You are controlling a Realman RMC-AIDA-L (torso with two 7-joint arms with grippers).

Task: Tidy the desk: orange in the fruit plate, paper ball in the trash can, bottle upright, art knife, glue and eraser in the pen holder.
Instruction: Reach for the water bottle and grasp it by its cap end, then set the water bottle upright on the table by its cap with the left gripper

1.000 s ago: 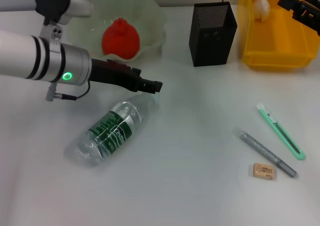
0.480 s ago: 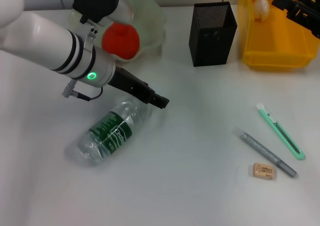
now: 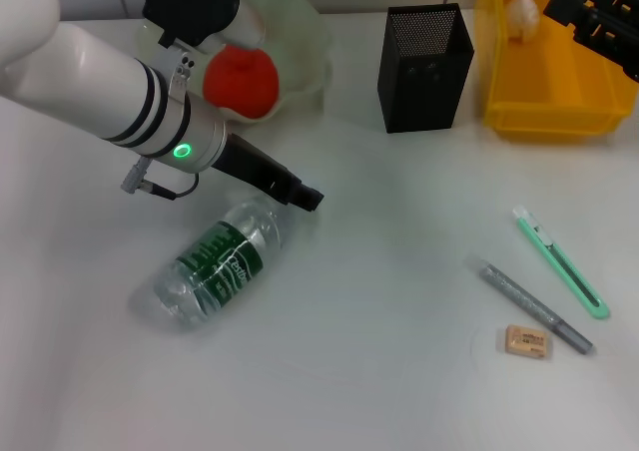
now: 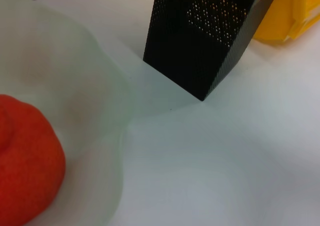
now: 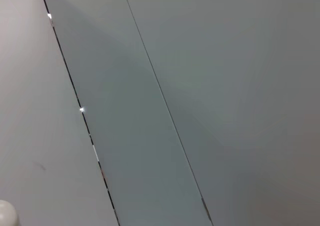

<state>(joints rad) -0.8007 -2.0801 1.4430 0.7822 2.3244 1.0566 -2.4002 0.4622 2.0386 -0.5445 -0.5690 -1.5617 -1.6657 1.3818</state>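
Beside the fallen water bottle (image 3: 222, 261), your left hand (image 3: 308, 199) has drawn back slightly, fingers pressed together; bottle still ungrasped.

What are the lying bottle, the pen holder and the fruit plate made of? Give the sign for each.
Bottle: likely clear thin plastic, see-through walls with a green printed label.
Pen holder: probably black metal mesh, matte, with fine perforations showing in the left wrist view.
Fruit plate: seemingly translucent pale green glass or plastic, glossy, wavy rim; which one is unclear.
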